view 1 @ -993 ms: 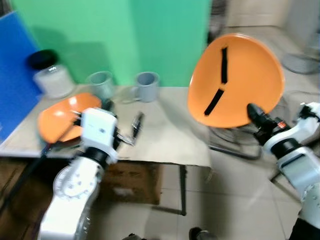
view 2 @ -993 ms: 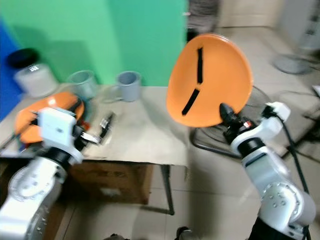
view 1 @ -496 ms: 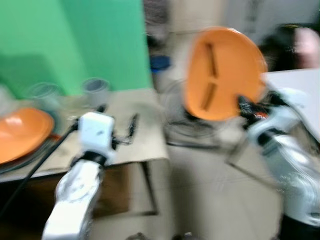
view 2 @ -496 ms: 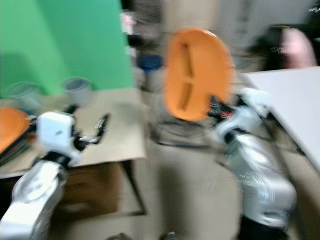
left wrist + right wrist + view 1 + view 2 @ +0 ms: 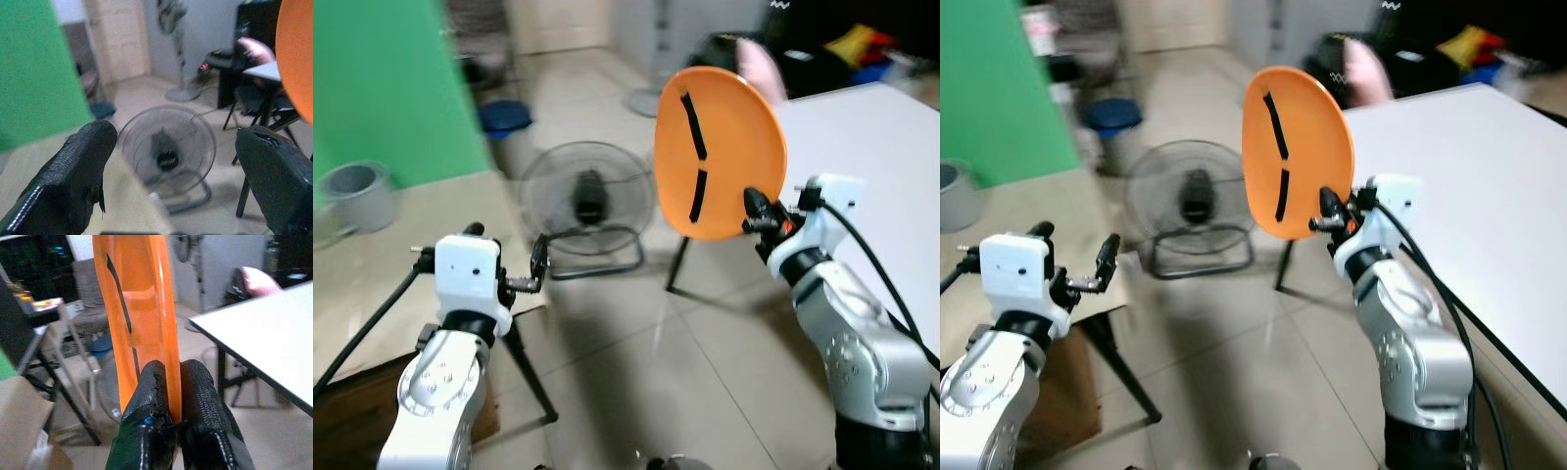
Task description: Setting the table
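An orange plate [image 5: 720,152] with two black strips on its underside stands upright on edge in the air. My right gripper [image 5: 750,204] is shut on its lower rim. The right wrist view shows the plate's rim [image 5: 146,308] pinched between the two black fingers [image 5: 195,391]. My left gripper [image 5: 505,251] is held out at chest height over the corner of a beige table [image 5: 401,230], open with nothing between its fingers [image 5: 73,171]. A white table [image 5: 871,137] lies to the right, just beyond the plate.
A floor fan [image 5: 589,201] stands on the tiled floor between my arms. A grey mug [image 5: 357,191] sits on the beige table by the green wall. A blue bucket [image 5: 504,116] is farther back. Dark chairs and clutter [image 5: 822,49] stand behind the white table.
The view has swung to the right: the beige table with cups and a second orange plate slid out on the left and the white table came in. The plate stays in my right gripper.
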